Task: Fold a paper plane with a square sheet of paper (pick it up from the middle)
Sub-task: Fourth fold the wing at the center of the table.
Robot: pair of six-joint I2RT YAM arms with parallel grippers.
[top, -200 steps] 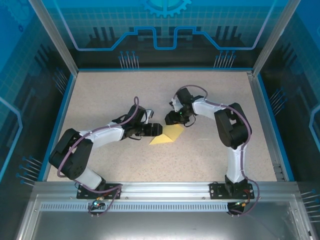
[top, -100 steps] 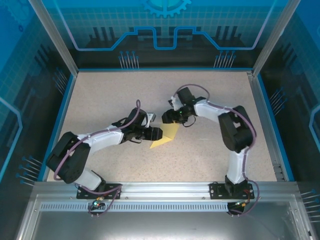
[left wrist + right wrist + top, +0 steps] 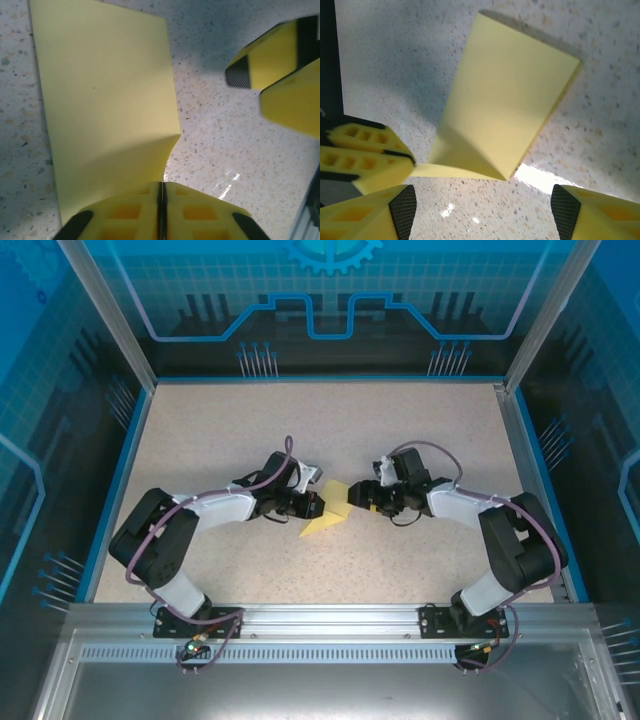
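Two sets of fingers face each other across the square sheet of paper (image 3: 327, 521) on the table (image 3: 420, 430). The left fingers (image 3: 317, 506) are pressed fully together on one edge of the sheet; in the left wrist view (image 3: 130, 212) the paper (image 3: 105, 100) comes out of the seam between the pads and curves down to lie flat beyond the tips. That pinch lifts the near edge clear of the table, probably so the other side has a raised edge to take or crease against. The right fingers (image 3: 360, 496) are spread wide with nothing between them (image 3: 365, 220). The sheet (image 3: 505, 100) lies straight ahead of their tips, its raised corner just short of the gap.

Compared with a second ago, the right arm has swung round. Its fingers then sat beyond the far edge of the paper and now come in low from the opposite side, pointing at the left fingers. The sheet looks about as wide and no more raised than it did then.
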